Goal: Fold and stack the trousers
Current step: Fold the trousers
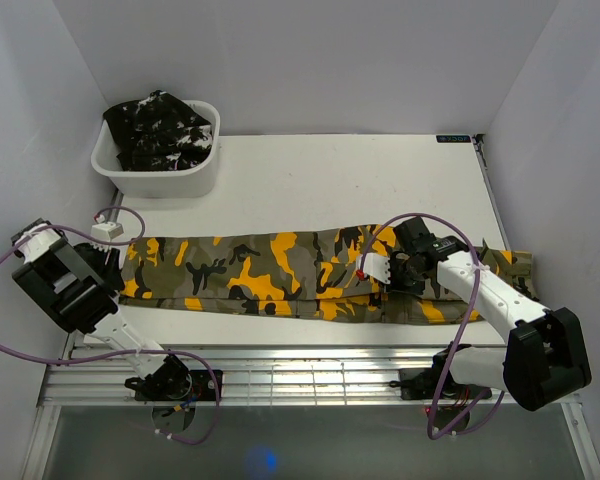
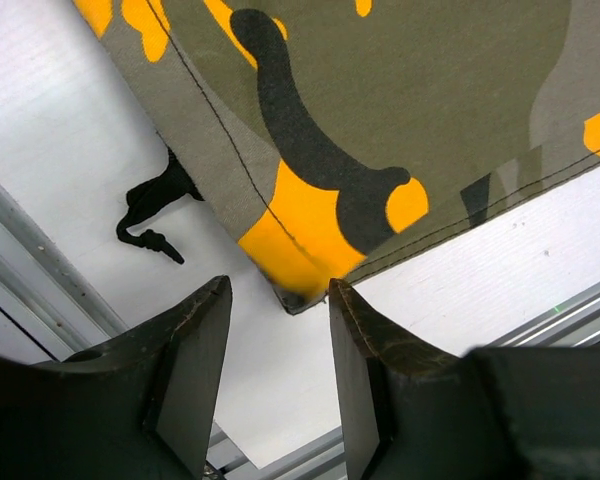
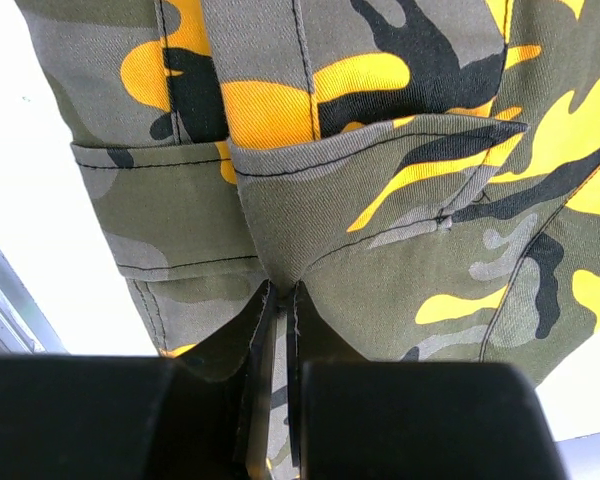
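DESK-TOP FOLDING: Olive camouflage trousers (image 1: 250, 272) lie stretched flat across the near half of the white desk (image 1: 330, 180), running from the left of the frame to the right in the overhead view. The right claw (image 3: 280, 300), at centre right of that view, is closed tight on a raised fold of the cloth near the pocket seams, with fabric pinched between its fingers. The left claw (image 2: 278, 292) sits at the trousers' left end with its jaws apart, gripping nothing. In its wrist view the hem corner, marked by an orange patch, lies on the desk just at the gap between the fingertips, closer to the right-hand finger. A second pair, black trousers (image 1: 160, 128) flecked with white, is bundled in a white tub (image 1: 158, 186) at the upper left of the desk, well apart from both claws.
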Motion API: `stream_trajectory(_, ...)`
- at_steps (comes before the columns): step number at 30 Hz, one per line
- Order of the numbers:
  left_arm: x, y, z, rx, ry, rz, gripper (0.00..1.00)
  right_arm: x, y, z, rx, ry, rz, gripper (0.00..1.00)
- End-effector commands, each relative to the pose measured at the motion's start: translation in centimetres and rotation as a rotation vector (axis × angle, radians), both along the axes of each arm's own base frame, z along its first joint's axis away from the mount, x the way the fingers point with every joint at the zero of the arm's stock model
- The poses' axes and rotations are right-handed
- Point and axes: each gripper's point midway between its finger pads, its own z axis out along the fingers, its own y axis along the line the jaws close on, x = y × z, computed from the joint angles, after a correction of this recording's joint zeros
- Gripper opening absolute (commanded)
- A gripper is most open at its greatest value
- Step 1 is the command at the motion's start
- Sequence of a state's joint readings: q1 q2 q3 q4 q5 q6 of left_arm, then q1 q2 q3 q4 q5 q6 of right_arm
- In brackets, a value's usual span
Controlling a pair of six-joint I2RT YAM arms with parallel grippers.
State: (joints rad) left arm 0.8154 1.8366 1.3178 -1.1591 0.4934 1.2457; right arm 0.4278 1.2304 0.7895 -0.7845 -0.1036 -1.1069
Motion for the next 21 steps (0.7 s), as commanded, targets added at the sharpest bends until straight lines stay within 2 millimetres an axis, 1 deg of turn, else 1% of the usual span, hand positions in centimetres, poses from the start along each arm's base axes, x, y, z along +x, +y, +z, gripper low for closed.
stream_trajectory(1, 0.5, -0.8, 0.9, -0.048, -0.030, -0.003, 0.55, 0.7, 0.4, 0.9, 0.007, -0.023, 0.012, 0.08)
stream_trajectory(5, 0.3, -1.2, 0.7, -0.067, -0.019, 0.006, 0.57, 0.7, 0.4, 0.9, 0.008, -0.025, 0.014, 0.08)
stream_trajectory(11, 0.3, -0.9, -0.5, -0.082, 0.014, 0.046, 0.57, 0.7, 0.4, 1.0, 0.005, -0.027, 0.014, 0.08)
stream_trajectory(16, -0.2, -0.9, -1.5, -0.076, 0.059, 0.070, 0.56, 0.5, 0.3, 0.7, 0.003, -0.016, 0.015, 0.08)
stream_trajectory(18, -0.2, -1.0, -1.7, -0.072, 0.060, 0.071, 0.54, 0.5, 0.3, 0.7, 0.001, -0.015, 0.015, 0.08)
stream_trajectory(19, -0.2, -1.0, -1.7, -0.074, 0.061, 0.078, 0.51, 0.5, 0.3, 0.7, 0.001, -0.015, 0.015, 0.08)
stream_trajectory(20, -0.1, -0.9, -1.6, -0.071, 0.055, 0.080, 0.41, 0.5, 0.2, 0.7, 0.000, -0.016, 0.014, 0.08)
stream_trajectory(21, 0.2, -0.8, -1.4, -0.071, 0.047, 0.083, 0.35, 0.5, 0.2, 0.7, -0.003, -0.017, 0.014, 0.08)
